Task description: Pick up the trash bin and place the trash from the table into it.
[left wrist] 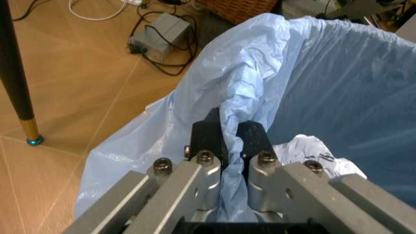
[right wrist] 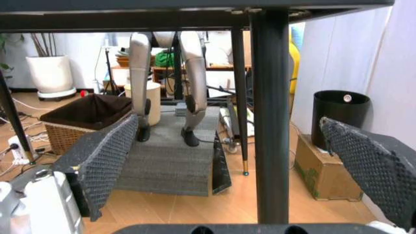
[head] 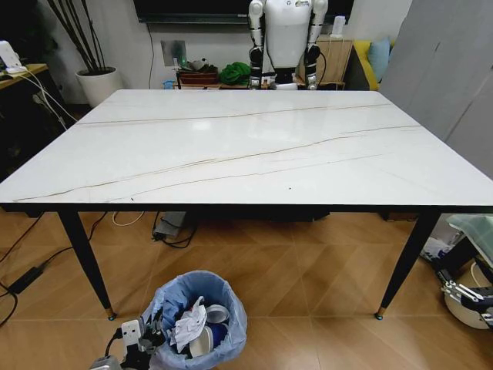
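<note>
Head view: the trash bin (head: 199, 320) stands on the wooden floor at the lower left of the frame, in front of the desk (head: 246, 146), whose marble-look top carries no litter. Crumpled white tissue and other trash (head: 192, 327) already lie inside the bin. The left pincer (head: 132, 343) sits at the bin's near-left rim.

In the left wrist view, the left pincer (left wrist: 231, 141) is closed narrow on a gathered fold of the blue bag at the rim, black fingertips (left wrist: 206, 134) pressing the plastic from both sides.

The liner is thin, soft and slippery, so it would likely stretch or slide if it alone took the load; the bin looks light, and the firmer hold is the rim with the bag folded over it.

The right pincer (right wrist: 240, 161) hangs wide apart below the desk edge at the right, holding nothing.
</note>
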Controlling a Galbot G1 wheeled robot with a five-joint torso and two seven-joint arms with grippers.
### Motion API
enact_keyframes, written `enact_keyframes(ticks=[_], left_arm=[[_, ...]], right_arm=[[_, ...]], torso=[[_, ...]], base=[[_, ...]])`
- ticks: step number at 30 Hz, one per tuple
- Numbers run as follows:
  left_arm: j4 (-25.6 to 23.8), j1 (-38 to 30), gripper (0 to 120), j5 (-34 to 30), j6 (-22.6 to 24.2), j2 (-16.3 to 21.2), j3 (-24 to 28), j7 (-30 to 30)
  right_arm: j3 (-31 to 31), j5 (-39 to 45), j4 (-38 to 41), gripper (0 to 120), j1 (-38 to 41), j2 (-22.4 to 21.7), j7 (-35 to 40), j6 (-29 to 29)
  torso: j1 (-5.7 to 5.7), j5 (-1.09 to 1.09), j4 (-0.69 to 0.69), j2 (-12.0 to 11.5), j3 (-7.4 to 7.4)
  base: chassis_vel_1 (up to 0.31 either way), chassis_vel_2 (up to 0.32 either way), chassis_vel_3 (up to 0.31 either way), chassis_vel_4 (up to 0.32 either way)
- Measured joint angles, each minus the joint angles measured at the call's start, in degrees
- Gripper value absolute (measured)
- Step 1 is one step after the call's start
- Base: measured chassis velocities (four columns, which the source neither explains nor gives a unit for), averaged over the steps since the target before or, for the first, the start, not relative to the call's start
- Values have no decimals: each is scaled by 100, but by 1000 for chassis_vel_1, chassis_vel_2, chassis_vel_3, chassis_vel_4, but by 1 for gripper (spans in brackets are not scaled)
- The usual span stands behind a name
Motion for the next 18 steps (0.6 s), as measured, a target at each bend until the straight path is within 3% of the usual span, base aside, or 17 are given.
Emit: enact_keyframes(ticks=[18], left_arm=[[-7,-5,0,-14,0,8,-16,-6]], right_arm=[[0,0,0,100,0,0,0,0]], torso=[[-157,0,0,-402,-245]], base=[[0,0,0,0]])
